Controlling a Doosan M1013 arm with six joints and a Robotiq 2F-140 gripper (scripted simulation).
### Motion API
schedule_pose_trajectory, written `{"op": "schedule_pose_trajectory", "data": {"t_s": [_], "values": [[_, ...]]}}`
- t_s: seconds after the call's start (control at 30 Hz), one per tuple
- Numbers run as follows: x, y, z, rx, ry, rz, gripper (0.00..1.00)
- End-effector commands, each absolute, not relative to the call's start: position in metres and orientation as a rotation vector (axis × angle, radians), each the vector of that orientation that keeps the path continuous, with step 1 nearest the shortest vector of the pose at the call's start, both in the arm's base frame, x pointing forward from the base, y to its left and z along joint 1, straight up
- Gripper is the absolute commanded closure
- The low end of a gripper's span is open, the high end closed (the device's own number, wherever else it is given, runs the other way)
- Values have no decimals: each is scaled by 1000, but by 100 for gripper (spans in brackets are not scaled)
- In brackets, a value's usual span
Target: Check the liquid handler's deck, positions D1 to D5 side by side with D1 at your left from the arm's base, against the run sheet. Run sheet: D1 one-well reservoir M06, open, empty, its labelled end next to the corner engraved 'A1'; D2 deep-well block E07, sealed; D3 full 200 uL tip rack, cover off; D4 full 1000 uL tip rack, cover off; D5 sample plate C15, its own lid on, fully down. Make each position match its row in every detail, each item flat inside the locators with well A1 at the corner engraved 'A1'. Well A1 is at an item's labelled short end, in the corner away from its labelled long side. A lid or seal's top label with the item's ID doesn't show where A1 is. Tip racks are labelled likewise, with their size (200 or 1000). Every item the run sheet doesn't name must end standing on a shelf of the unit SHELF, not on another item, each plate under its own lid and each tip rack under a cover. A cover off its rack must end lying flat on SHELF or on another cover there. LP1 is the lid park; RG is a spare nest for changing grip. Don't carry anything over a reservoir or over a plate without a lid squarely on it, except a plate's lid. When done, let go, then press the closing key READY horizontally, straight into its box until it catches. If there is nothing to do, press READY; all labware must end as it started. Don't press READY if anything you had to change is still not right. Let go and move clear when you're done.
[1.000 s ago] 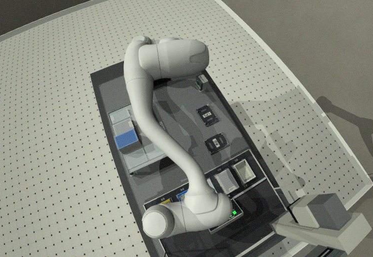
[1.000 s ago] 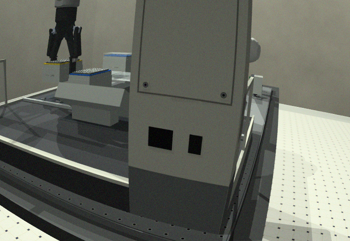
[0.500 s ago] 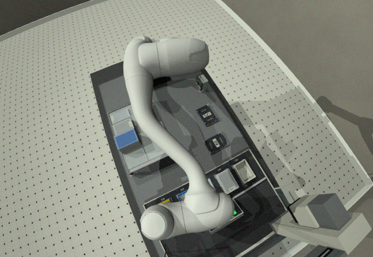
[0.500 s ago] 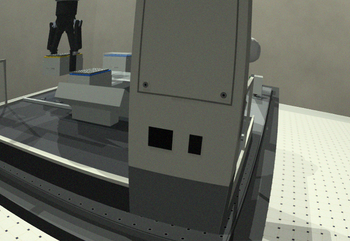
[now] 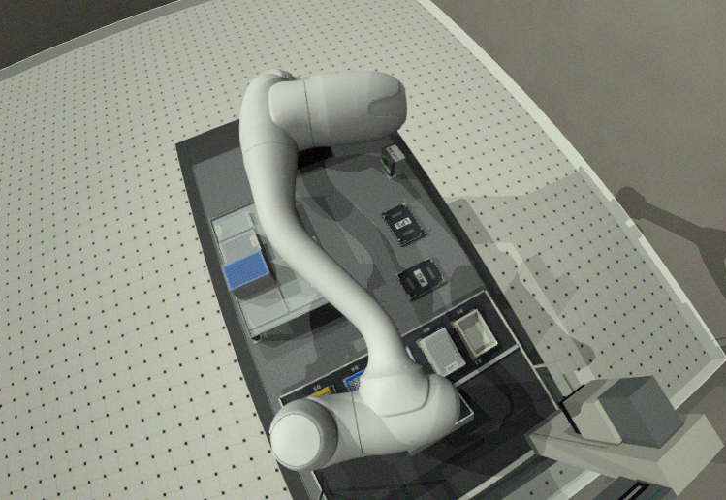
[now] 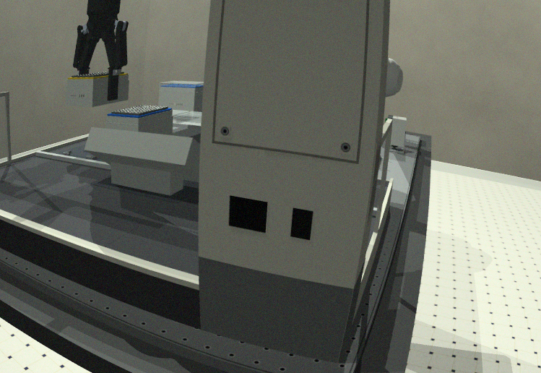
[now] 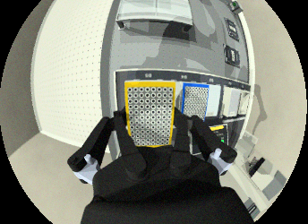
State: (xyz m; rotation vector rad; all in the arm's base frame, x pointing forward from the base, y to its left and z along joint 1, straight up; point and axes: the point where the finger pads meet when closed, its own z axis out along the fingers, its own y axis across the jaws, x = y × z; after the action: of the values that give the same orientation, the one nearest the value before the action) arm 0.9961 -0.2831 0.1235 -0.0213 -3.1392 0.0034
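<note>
My gripper (image 6: 100,72) (image 7: 149,109) is shut on a yellow-rimmed tip rack (image 6: 91,89) (image 7: 150,111) with its cover off, and holds it level well above the deck's far end. In the overhead view the arm hides the gripper, and only a yellow edge of the rack (image 5: 321,390) shows. A blue-rimmed open tip rack (image 6: 139,115) (image 7: 196,100) (image 5: 354,381) stands on the deck beside it. A sealed white block (image 5: 440,350) and an open one-well reservoir (image 5: 474,332) stand further along the deck row.
The shelf unit (image 5: 269,306) carries a blue-topped covered rack (image 5: 245,270) (image 6: 180,94) and pale lidded items (image 5: 235,226). Two dark nests (image 5: 403,223) (image 5: 420,277) lie mid-table. The READY key box (image 5: 392,159) stands near the arm's base. A tall grey housing (image 6: 288,131) blocks much of the side view.
</note>
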Motion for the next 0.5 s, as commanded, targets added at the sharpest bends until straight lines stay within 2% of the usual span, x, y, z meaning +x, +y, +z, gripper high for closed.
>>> {"op": "schedule_pose_trajectory", "data": {"t_s": [0.0, 0.47], "values": [[996, -283, 129, -21, -3141, 4, 90], [996, -283, 149, -21, -3141, 4, 90]]}}
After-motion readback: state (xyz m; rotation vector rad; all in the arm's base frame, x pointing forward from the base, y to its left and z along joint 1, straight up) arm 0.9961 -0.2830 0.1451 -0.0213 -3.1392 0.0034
